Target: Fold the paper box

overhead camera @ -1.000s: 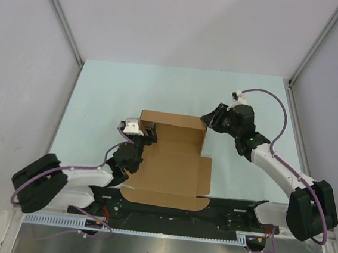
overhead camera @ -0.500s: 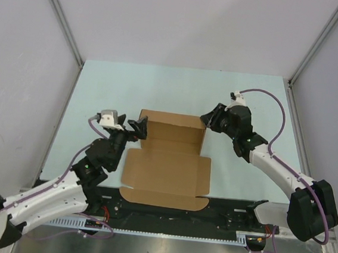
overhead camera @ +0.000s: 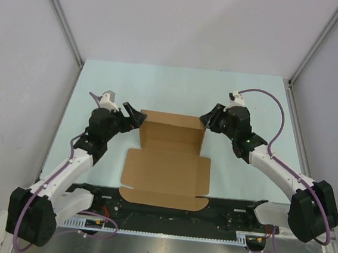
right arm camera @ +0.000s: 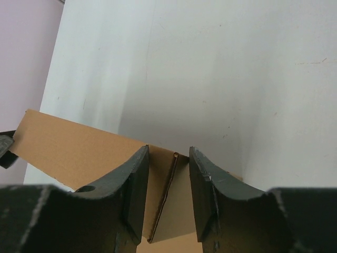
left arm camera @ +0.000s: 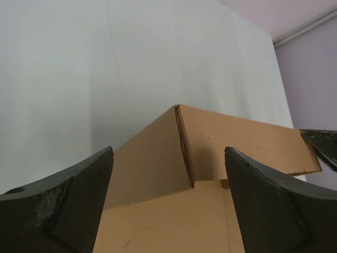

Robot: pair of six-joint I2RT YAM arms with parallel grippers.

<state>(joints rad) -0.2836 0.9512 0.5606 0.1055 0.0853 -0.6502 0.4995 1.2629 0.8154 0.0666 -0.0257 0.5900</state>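
Two hands, left hand (overhead camera: 135, 118) and right hand (overhead camera: 205, 120), one paper box (overhead camera: 168, 162)

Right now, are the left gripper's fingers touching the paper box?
Apart. The left wrist view shows the left gripper open, its fingers spread wide of the paper box corner, gaps showing on both sides.

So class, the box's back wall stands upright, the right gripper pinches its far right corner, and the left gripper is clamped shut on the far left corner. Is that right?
Not quite. The left gripper is open, its fingers spread either side of the far left corner of the paper box without clamping it, as the left wrist view shows. The rest holds: the right gripper pinches the far right corner.
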